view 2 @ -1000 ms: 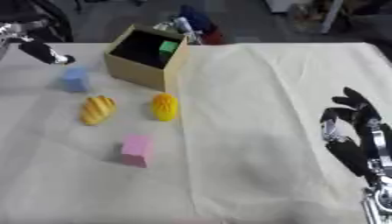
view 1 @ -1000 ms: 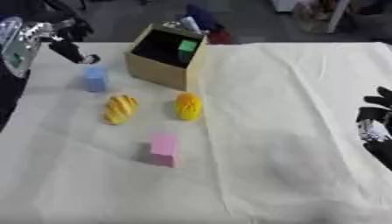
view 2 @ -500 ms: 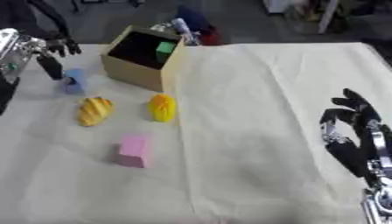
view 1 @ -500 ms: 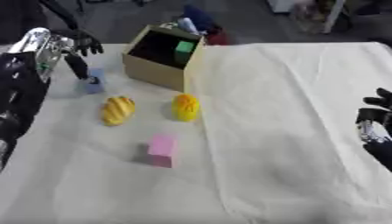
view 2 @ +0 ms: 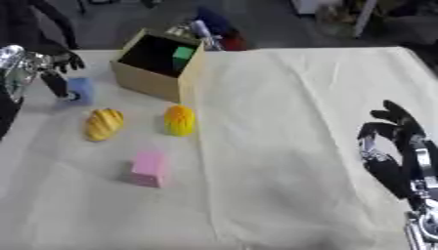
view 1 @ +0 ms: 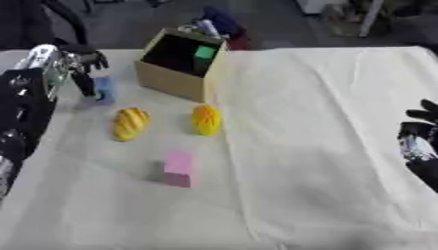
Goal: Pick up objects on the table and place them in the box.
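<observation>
- The left hand (view 1: 75, 66) has its fingers down at the blue block (view 1: 102, 88); I cannot tell if it holds it.
- The striped yellow toy (view 1: 130, 123), orange toy (view 1: 205, 118) and pink block (view 1: 179, 168) lie on the counter (view 1: 325, 112).
- The box (view 1: 176, 66) has a green block (view 1: 204, 52) inside.
- The right hand (view 2: 395, 151) hovers with fingers apart.

No text, label, brand, number or sign could be read in either view. The cardboard box (view 1: 174, 78) at the back, left of centre, showed plain brown walls, and the green block (view 1: 204, 52) inside it bore no marking. The blue block (view 1: 103, 88), the two yellow-orange pieces (view 1: 130, 124) (view 1: 205, 118) and the pink block (view 1: 179, 168) nearer on the cloth (view 1: 317, 122) were bare of print. The robot's left hand (view 1: 81, 66) and right hand (view 2: 395, 151) showed no legible lettering.
</observation>
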Controlling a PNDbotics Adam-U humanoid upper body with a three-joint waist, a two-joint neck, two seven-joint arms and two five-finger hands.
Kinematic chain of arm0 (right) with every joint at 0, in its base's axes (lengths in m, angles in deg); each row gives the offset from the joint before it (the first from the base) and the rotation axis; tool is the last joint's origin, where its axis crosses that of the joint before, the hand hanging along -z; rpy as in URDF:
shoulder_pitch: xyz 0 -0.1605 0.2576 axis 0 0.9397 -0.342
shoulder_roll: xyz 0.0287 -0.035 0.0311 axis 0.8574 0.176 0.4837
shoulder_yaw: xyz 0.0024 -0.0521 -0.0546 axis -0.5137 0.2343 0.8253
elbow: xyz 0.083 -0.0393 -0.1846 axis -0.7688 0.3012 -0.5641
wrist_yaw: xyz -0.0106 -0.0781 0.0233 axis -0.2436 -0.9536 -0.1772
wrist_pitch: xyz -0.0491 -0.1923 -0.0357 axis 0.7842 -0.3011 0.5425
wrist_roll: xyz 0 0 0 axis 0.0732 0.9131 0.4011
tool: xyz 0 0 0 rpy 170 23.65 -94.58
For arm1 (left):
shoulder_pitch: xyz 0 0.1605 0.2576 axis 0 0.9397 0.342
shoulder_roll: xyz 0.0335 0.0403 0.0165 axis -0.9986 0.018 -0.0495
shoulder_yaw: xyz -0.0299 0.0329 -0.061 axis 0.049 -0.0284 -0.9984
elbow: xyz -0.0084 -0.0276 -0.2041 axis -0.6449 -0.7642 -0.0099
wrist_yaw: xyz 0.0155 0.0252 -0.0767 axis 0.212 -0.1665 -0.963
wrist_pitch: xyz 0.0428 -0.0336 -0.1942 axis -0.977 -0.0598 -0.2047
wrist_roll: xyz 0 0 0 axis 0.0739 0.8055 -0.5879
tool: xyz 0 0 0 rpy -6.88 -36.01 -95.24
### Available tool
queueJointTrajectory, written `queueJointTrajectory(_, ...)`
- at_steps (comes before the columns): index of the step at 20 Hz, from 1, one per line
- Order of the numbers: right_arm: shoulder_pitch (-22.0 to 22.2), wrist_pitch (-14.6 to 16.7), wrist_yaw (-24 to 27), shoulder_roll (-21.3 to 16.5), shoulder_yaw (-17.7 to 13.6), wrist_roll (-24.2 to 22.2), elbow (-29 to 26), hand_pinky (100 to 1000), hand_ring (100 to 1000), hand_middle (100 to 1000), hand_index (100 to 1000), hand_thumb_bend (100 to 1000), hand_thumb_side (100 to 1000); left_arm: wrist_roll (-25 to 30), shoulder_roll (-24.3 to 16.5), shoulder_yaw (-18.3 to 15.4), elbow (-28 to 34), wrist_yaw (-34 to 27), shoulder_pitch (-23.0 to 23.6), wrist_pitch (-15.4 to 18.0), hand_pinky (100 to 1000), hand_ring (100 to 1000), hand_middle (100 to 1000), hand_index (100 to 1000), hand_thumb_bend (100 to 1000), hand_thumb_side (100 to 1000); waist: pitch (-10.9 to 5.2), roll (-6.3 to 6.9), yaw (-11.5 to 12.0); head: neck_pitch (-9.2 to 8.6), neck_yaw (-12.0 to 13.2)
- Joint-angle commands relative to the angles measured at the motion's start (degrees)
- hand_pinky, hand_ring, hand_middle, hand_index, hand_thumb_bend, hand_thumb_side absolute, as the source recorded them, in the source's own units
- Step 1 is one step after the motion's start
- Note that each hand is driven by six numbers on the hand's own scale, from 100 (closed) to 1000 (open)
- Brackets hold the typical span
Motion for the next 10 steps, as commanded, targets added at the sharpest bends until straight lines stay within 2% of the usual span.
queueJointTrajectory(1,-0.6,0.1,0.2,-0.7,-0.1,-0.1,-0.5,857,768,787,940,100,435,-2.2,-0.7,-0.8,-0.7,-0.6,-0.4,-1.1,796,746,766,873,418,108,-1.12,-0.54,-0.1,0.23,0.4)
queueJointTrajectory(5,-0.7,0.1,0.3,-0.7,-0.1,-0.1,-0.5,857,768,787,940,100,436,-4.7,-0.3,-0.8,-1.7,-1.1,0.1,-2.1,755,695,711,843,385,100,-1.00,-0.55,-0.2,0.23,0.6)
queueJointTrajectory(8,-0.7,0.1,0.3,-0.7,-0.1,-0.1,-0.5,857,769,787,940,100,436,-7.9,-0.4,-0.9,-1.2,-1.2,0.2,-2.2,663,585,584,759,332,100,-0.99,-0.56,-0.3,0.23,0.7)
queueJointTrajectory(10,-0.6,0.1,0.3,-0.7,-0.2,-0.1,-0.5,857,769,787,940,100,436,-10.1,-0.9,-1.0,0.0,-1.6,0.2,-1.9,615,545,536,719,283,100,-1.02,-0.52,-0.2,0.23,0.7)
